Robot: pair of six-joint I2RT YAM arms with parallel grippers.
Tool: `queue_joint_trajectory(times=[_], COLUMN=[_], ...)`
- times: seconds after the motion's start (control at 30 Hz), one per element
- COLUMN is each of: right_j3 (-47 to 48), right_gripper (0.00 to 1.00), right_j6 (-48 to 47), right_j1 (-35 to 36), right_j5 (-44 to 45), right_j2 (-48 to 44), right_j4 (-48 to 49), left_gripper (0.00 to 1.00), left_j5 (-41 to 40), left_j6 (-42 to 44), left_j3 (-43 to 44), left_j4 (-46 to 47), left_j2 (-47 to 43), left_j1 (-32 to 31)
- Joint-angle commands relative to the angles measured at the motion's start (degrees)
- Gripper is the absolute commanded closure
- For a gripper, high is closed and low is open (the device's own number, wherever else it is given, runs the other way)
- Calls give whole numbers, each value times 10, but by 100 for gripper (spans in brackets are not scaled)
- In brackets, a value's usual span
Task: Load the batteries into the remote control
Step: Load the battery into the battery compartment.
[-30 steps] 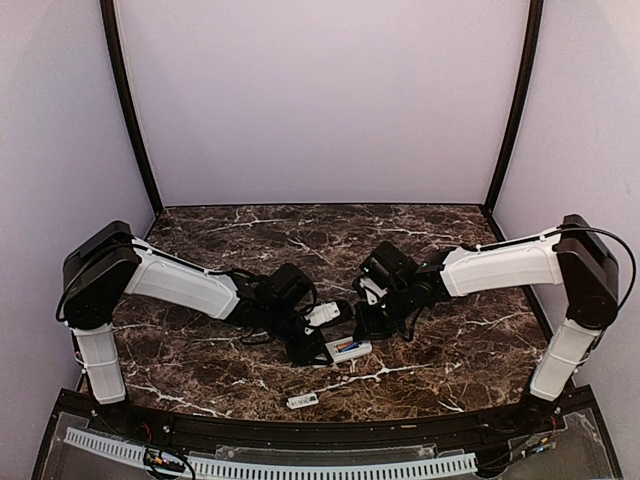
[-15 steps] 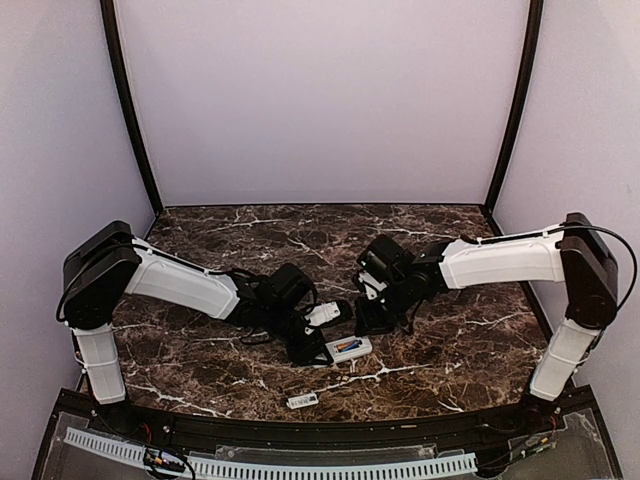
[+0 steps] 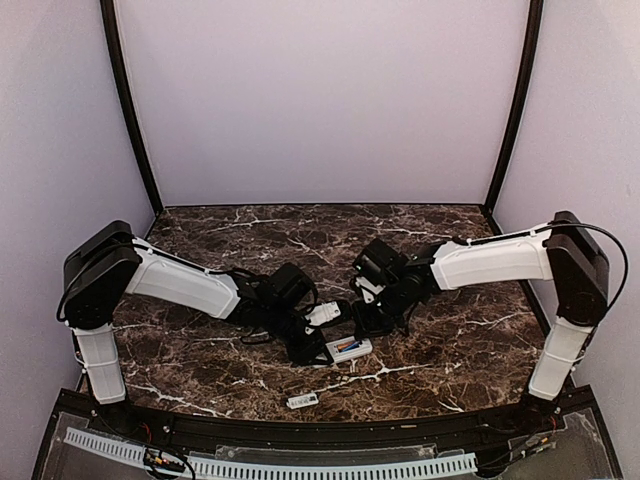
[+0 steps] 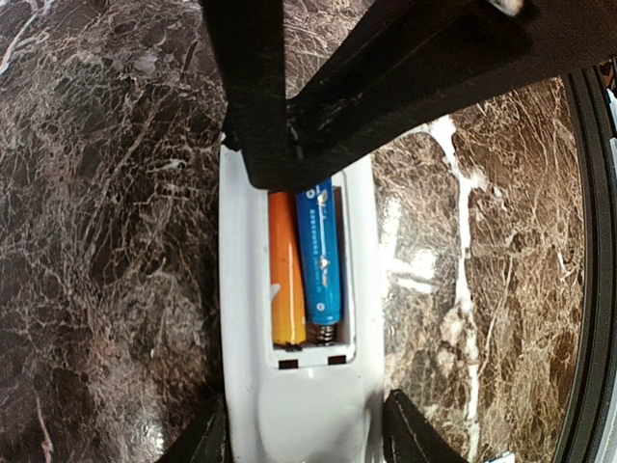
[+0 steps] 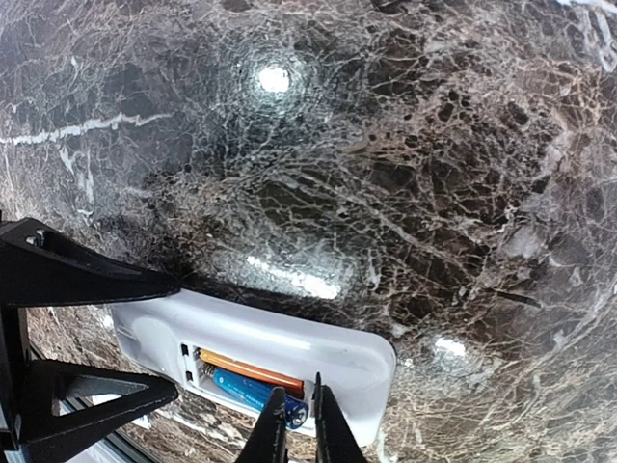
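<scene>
Well, I count one remote control [image 3: 350,348], two batteries and one loose white cover [image 3: 302,400]. The remote lies back-up on the marble table [image 3: 450,250] between the grippers. The orange battery [image 4: 286,280] and the blue battery [image 4: 318,260] sit side by side in its open bay. The left gripper [image 4: 307,429] stands half open, clamping the remote's sides at one end. The right gripper [image 5: 297,405] is all but closed and holds nothing. Its tips are at the blue battery's end; whether they touch it I cannot tell. Since a second ago the right gripper has drawn slightly leftward, and the remote has not shifted. Only the overhead view shows the whole cover, near the front edge. Only the wrist views show the batteries clearly.
</scene>
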Motion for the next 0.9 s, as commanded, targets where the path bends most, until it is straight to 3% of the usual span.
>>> queue_joint_trajectory(times=[0.0,0.2,0.53,0.87], right_j3=[-10,-26,-49,-6], right_gripper=[91,99,100,86], right_j6=[2,11,35,8], right_j1=[1,1,11,3], right_j5=[-11,-22,-27,20], right_j2=[9,5,4,-12], right_j4=[10,20,49,-5], left_gripper=[70,71,73,73], left_j5=[-9,-10,-11,-10], left_j6=[-6,-6,-6,-5], left_j3=[-25,-24,-21,-19], left_j4=[-96,-98,-101,-104], left_j2=[57,60,63,65], left_j1=[-10,-9,-10,-9])
